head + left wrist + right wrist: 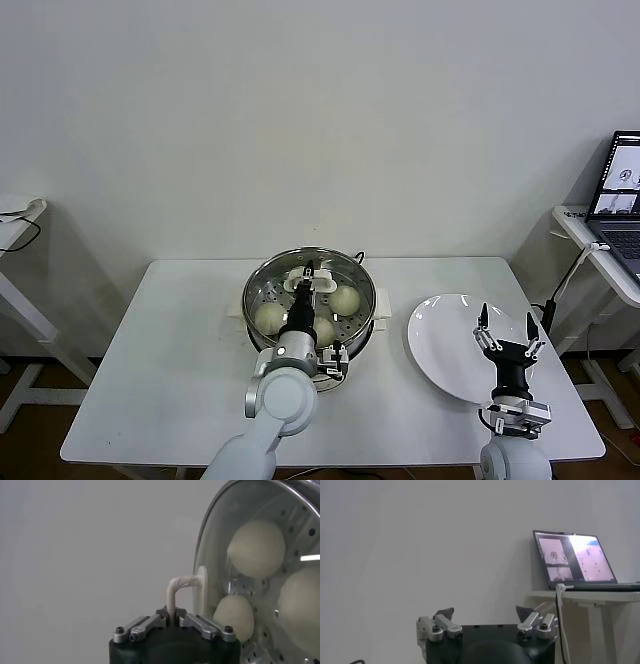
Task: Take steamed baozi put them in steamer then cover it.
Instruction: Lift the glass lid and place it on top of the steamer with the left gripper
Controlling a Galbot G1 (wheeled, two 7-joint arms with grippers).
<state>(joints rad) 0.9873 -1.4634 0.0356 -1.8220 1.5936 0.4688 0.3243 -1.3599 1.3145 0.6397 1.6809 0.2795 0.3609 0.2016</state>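
my left pincer (171,622) clamped on cover (309,292) handle, glass sitting over steamer (368,318) directly below me. baozi (346,298) inside on perforated tray; three visible, fourth hidden behind my wrist. risk: letting go while rim sits off-centre, so cover tilts or slides. right pincer (510,325) spread wide, idle over bare white plate (440,335) on desk (180,360).
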